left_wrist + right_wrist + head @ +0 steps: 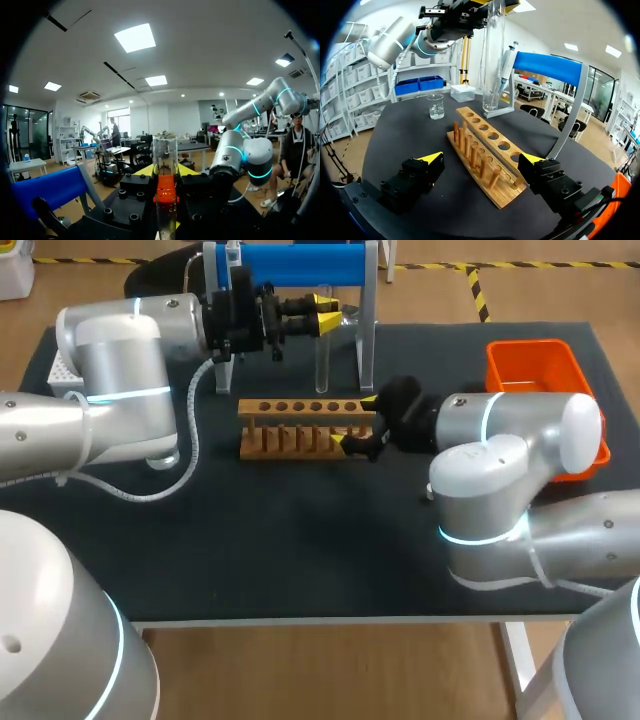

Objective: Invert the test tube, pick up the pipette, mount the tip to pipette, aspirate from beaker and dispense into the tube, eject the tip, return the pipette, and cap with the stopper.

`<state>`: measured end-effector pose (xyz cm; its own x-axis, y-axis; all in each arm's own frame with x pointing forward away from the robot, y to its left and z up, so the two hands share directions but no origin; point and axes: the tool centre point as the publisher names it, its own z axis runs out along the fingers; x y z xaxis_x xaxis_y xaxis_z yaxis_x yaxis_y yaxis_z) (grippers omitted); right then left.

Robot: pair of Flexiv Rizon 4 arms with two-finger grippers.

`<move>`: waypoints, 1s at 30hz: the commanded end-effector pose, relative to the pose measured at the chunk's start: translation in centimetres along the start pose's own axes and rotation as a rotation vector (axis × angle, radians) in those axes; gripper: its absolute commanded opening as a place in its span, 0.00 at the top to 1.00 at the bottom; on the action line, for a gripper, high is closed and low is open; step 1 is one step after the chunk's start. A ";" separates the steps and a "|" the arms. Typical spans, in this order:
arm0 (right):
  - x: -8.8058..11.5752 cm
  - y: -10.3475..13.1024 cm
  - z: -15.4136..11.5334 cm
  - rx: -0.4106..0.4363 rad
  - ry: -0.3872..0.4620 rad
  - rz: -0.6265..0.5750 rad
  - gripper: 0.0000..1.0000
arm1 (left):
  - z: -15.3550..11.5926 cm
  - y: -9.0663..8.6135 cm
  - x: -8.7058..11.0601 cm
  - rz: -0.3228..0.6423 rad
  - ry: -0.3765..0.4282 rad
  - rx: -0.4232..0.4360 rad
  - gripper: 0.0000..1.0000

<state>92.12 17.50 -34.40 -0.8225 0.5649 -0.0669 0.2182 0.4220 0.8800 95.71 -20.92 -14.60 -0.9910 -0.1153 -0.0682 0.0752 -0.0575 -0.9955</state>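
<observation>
Left tool [324, 314] tight on test tube [322, 365]; right tool [483, 160] wide open, seemingly astride rack [496, 141].

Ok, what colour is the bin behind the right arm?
The bin is orange; the head view shows it best.

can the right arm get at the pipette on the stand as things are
Probably not cleanly: the left gripper holds the test tube upright right in front of the pipette, between it and the open right gripper.
</observation>
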 end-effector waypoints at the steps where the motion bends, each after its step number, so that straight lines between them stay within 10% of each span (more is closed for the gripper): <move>1: -0.2 0.2 0.5 0.017 -0.004 0.012 0.00 | 0.0 0.0 -0.1 -0.001 0.003 -0.003 1.00; 30: -0.7 -0.3 0.8 0.016 -0.010 0.014 0.00 | 0.0 0.0 -0.1 -0.001 0.003 -0.003 1.00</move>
<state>93.11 17.54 -35.08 -0.8150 0.5765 -0.0592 0.2373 0.4252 0.8735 95.71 -20.92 -14.60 -0.9910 -0.1153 -0.0682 0.0752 -0.0575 -0.9955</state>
